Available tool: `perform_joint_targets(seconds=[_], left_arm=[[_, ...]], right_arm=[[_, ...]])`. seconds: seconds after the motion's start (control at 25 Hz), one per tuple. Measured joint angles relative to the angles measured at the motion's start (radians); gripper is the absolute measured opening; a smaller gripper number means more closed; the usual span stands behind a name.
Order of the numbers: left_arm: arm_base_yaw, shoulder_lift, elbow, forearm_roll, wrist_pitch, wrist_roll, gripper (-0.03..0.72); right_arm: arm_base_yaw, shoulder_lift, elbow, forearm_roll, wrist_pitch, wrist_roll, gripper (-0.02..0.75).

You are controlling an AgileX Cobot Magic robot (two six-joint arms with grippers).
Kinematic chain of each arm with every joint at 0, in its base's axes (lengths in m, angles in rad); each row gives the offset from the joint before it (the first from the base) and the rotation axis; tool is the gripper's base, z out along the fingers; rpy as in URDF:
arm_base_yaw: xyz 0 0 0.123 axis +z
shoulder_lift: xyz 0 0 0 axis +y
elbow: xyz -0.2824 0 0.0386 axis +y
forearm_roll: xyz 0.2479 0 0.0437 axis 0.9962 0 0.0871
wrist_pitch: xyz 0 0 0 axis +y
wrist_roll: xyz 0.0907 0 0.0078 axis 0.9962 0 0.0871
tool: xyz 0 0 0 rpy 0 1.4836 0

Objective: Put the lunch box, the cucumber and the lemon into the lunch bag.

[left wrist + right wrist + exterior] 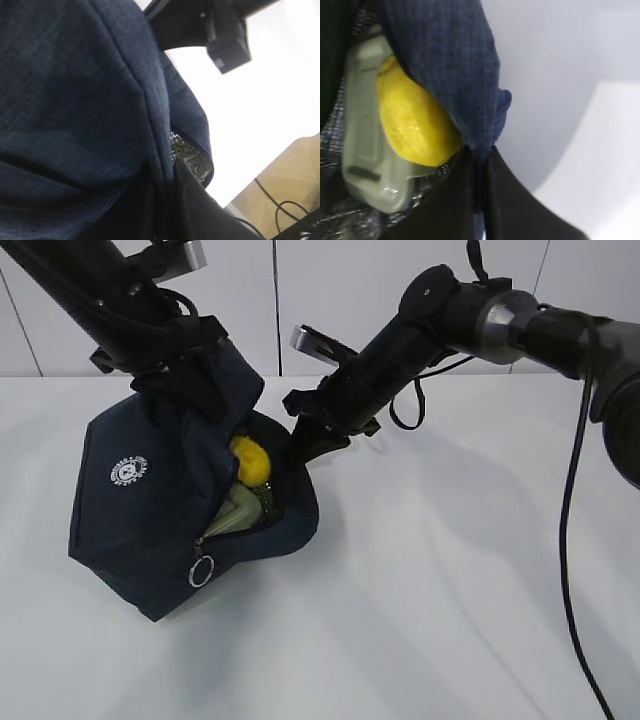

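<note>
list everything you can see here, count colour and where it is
bag: 1, navy, left on the table, tilted, mouth open, both claws pinching its fabric
logo: 1, white, round, on the bag's side
ring pull: 1, metal, hanging at the zipper's low end
lemon: 1, yellow, inside the bag, on the box
box: 1, pale green lid showing, inside the bag
cucumber: 1, dark green, partly showing, inside the bag
table: 1, white
left claw: 1, black, shut on the bag's edge
right claw: 1, black, shut on the bag's rim
</note>
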Motion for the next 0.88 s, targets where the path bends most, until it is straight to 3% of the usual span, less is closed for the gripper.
perform_joint_targets(seconds=[0.36, 0.56, 0.88], left_arm=[[0.000, 0.000, 0.000, -0.049, -0.002, 0.000, 0.016], [-0.042, 0.000, 0.000, -0.081, -0.037, 0.006, 0.016], [-0.068, 0.000, 0.000, -0.217, -0.098, 0.016, 0.016]], right_arm=[[-0.004, -0.116, 0.000, -0.095, 0.006, 0.020, 0.004], [-0.008, -0.209, 0.000, -0.164, 0.027, 0.062, 0.003], [-0.012, -0.303, 0.000, -0.267, 0.040, 0.134, 0.003]])
